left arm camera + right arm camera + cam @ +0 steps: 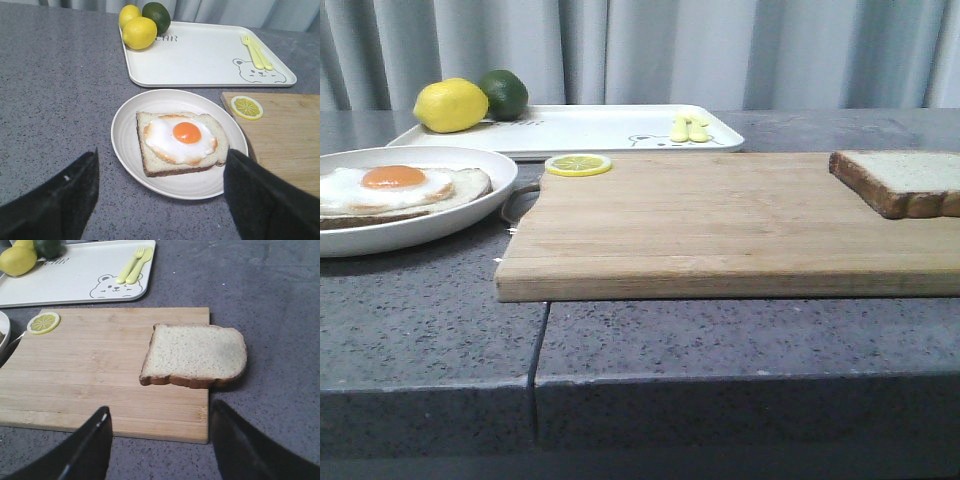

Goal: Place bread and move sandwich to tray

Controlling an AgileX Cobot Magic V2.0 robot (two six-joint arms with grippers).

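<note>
The bread (pixel 910 180) lies on the right end of the wooden board (pixel 720 225), part over its edge; it also shows in the right wrist view (pixel 195 356). The sandwich (pixel 390 192), a crusted slice topped with a fried egg, sits on a round white plate (pixel 470 215) at the left; it also shows in the left wrist view (pixel 181 141). The tray (pixel 600 130) lies behind. My left gripper (pixel 160 195) is open and empty, short of the plate (pixel 125 150). My right gripper (pixel 160 440) is open and empty, short of the board's near edge. Neither gripper shows in the front view.
A lemon (pixel 450 105) and a lime (pixel 505 93) sit on the tray's far left corner. A yellow fork and knife (pixel 688 127) lie on its right part. A lemon slice (pixel 578 164) lies on the board's far left corner. The grey counter's front edge (pixel 620 385) is near.
</note>
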